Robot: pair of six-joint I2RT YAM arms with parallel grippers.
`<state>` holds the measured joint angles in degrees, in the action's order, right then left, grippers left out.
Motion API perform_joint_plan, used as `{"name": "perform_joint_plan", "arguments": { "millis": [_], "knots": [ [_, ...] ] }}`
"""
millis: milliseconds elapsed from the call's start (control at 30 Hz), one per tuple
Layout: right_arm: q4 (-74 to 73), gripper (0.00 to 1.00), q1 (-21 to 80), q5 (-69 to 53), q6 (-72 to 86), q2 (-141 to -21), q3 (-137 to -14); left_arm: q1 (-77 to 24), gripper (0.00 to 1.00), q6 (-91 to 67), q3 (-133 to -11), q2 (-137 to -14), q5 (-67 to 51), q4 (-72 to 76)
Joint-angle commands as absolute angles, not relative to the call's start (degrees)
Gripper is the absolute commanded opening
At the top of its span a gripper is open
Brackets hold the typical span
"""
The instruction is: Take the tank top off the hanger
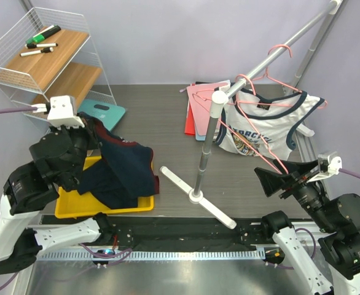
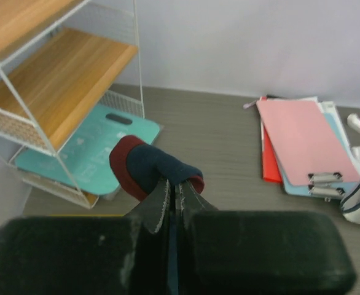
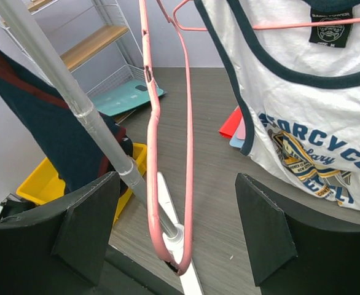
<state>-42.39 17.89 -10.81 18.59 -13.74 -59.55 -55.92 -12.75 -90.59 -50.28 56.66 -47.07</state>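
**A:** Where is the tank top hanging?

**B:** The white tank top [image 1: 267,130] is hanging on a pink hanger [image 3: 278,27] from the rail [image 1: 309,27], at the right of the counter [image 1: 161,123]. In the right wrist view its hem is running out of frame.

**A:** And the right end effector [image 3: 177,184]?

**B:** It is gaping wide, with a bare hanger [image 3: 153,123] dangling between its fingers. I cannot tell whether the wire is touching either finger, and its hook is being cut off at the top edge.

**A:** The left one?

**B:** The left end effector [image 2: 174,190] is pinching a navy top [image 2: 155,165], with the jaws closed on the cloth and the fingertips half buried in it. From above, that top is draping down over a yellow bin [image 1: 75,208], covering most of it, and the arm is hiding the grip itself.
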Motion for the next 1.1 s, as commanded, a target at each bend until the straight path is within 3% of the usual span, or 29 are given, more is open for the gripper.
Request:
{"name": "perform_joint_plan", "arguments": {
  "millis": [0, 233, 667, 900, 1067],
  "knots": [
    [-38.59, 0.81, 17.93, -12.92, 19.77, -13.10, -58.63, -56.07, 0.00, -27.22, -85.45, -47.91, 60.64, -57.90],
    [-37.88, 0.81, 17.93, -13.62, 19.95, -13.80, -57.75, -55.63, 0.00, -40.69, -74.54, -46.67, 54.85, -62.67],
    [-38.50, 0.80, 17.93, -12.74, 20.13, -12.75, -55.64, -51.07, 0.00, -54.31, -53.35, -42.18, 38.77, -54.84],
    [-38.15, 0.80, 17.93, -13.18, 21.44, -12.22, -54.23, -40.00, 0.00, -50.80, -50.89, -49.02, 22.08, -45.20],
    [-37.88, 0.80, 17.93, -13.27, 21.88, -11.95, -54.41, -27.28, 0.00, -55.80, -41.61, -51.50, 9.95, -39.29]
  ]
}}
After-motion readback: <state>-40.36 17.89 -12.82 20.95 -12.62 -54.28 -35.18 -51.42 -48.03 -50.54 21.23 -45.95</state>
